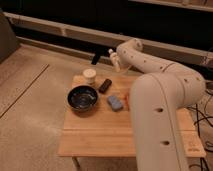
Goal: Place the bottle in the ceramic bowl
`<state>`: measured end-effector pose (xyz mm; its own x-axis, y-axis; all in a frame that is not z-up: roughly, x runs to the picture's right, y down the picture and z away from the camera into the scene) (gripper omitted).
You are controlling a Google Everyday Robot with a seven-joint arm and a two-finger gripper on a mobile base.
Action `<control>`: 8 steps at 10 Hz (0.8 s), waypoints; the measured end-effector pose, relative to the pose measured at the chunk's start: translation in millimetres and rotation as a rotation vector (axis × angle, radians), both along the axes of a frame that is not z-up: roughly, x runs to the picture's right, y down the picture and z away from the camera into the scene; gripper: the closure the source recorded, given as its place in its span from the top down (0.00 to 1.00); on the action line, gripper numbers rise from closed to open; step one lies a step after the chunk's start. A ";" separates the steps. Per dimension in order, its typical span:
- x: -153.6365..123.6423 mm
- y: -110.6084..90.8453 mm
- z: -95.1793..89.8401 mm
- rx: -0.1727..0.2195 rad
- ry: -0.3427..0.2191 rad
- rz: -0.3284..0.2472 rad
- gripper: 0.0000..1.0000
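The dark blue-black glossy ceramic bowl [82, 97] sits on the left part of the wooden table [110, 135]. My gripper [114, 57] is raised above the table's back edge, up and to the right of the bowl. It is shut and hangs clear of the tabletop. The white arm [155, 95] sweeps from the lower right up to the gripper and hides the right side of the table.
A short white round cup [89, 75] stands behind the bowl. A small dark block [104, 85] lies right of the cup. A blue oblong pad [115, 103] lies right of the bowl, close to the arm. Speckled floor surrounds the table; a dark wall runs behind.
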<state>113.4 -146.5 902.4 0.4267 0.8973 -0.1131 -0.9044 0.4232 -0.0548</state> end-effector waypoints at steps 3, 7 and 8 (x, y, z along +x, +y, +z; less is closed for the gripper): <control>-33.7 12.3 -64.8 0.102 -0.034 -0.080 0.00; -102.6 67.4 -107.9 0.121 -0.112 -0.198 0.00; -113.3 78.8 -106.3 0.107 -0.120 -0.210 0.00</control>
